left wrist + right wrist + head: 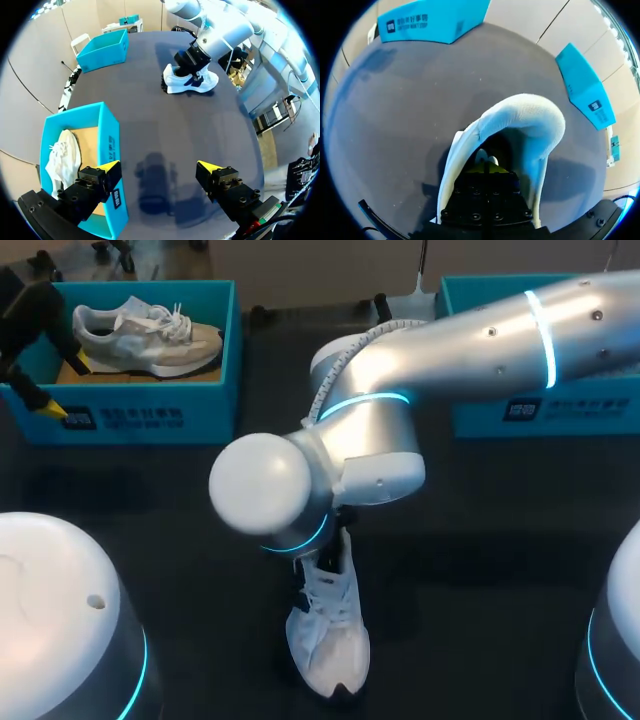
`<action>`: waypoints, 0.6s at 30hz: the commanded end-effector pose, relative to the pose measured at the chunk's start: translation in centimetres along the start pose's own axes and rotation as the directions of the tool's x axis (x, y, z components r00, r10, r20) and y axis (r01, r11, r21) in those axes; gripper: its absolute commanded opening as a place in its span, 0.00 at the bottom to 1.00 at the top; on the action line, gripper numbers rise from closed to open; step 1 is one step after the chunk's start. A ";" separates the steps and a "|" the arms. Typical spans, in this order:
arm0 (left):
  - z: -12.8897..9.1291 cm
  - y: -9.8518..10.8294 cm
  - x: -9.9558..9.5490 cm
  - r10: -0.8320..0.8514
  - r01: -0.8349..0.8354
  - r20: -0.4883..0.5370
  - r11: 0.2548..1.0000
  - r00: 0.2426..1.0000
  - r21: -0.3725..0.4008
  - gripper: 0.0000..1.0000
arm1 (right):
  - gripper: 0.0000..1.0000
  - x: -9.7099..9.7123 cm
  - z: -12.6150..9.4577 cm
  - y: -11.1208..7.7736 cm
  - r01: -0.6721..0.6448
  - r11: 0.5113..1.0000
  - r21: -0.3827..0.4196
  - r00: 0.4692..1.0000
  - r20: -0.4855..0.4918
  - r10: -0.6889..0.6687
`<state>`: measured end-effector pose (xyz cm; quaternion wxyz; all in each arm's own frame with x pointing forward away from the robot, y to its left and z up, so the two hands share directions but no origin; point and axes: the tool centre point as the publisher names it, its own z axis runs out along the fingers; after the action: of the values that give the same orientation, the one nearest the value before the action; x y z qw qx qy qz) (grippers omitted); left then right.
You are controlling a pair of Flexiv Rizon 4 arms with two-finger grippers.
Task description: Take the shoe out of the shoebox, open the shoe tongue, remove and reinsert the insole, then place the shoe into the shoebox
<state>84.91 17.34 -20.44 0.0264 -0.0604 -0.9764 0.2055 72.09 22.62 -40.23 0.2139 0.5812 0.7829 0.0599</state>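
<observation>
The white shoe [325, 640] is standing upright on the dark counter [480, 540], close to the middle of its near edge and out of both boxes. The right arm is coming in from the counter's far right side and bending down over the shoe. In the right wrist view the right hand [487, 169] is sitting down inside the shoe's opening, with the white collar curving around it. This hand is clenched.

The left hand [159, 167] is hanging released at the far left corner, with nothing between its yellow tips. One tip is over the near wall of the left shoebox [130, 415] and the other is over bare counter. A grey sneaker [145, 335] is lying inside that blue box. The right shoebox [520, 415], also blue, is sitting at the far right corner, well apart from the white shoe.
</observation>
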 end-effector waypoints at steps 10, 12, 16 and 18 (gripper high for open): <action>0.0 0.0 0.0 0.000 0.000 -0.001 1.000 1.000 -0.003 1.00 | 0.00 2.6 -3.5 0.9 -0.412 0.910 0.050 0.911 -0.004 0.413; 0.0 0.0 0.0 0.000 0.000 -0.001 1.000 1.000 -0.003 1.00 | 0.00 2.8 -2.5 0.5 -0.420 0.904 0.073 0.906 -0.012 0.422; 0.0 0.0 0.0 0.000 0.000 -0.001 1.000 1.000 -0.003 1.00 | 0.00 2.8 -1.3 -0.1 -0.432 0.897 0.091 0.900 -0.012 0.435; 0.0 0.0 0.0 0.000 0.000 -0.001 1.000 1.000 -0.003 1.00 | 0.00 2.6 -1.0 -0.4 -0.440 0.892 0.108 0.896 -0.011 0.444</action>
<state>84.91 17.34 -20.45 0.0264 -0.0604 -0.9764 0.2056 70.87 25.25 -38.76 0.1649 0.6118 0.7726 0.0409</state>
